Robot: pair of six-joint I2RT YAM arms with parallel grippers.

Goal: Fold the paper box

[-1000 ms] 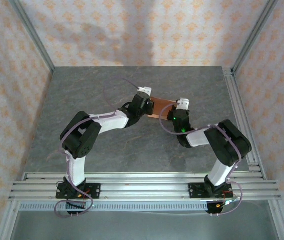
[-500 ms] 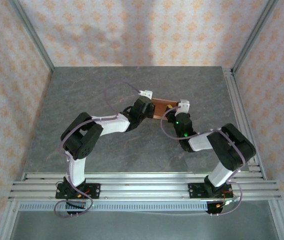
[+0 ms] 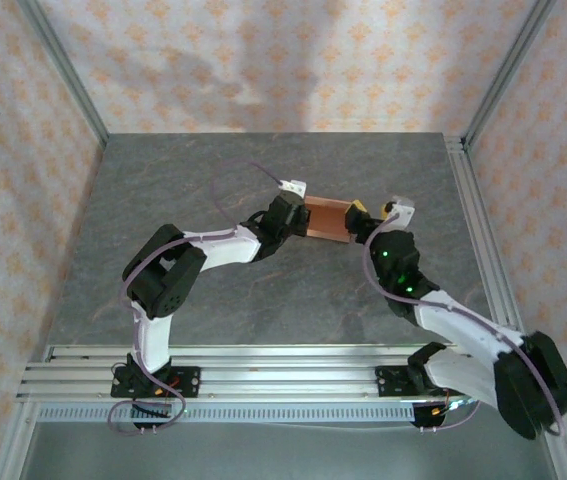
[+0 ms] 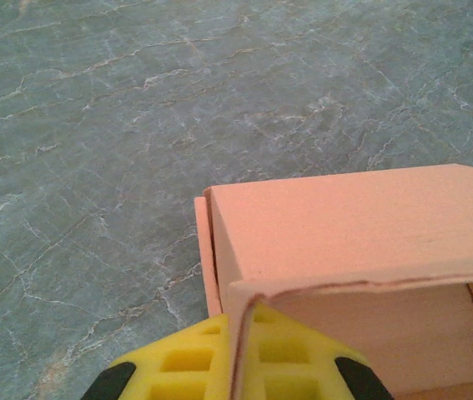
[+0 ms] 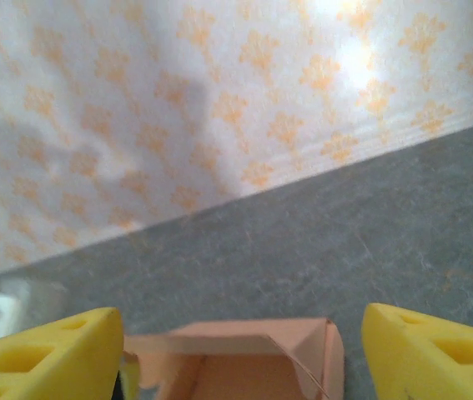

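Salmon-orange paper box stands on the grey counter, between the two arms. The left fingers are clamped on its left end wall. The right fingers stand wide apart at its other end.

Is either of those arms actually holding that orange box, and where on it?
The left gripper pinches the paper box by the thin wall at one end. The right gripper is open, holding nothing.
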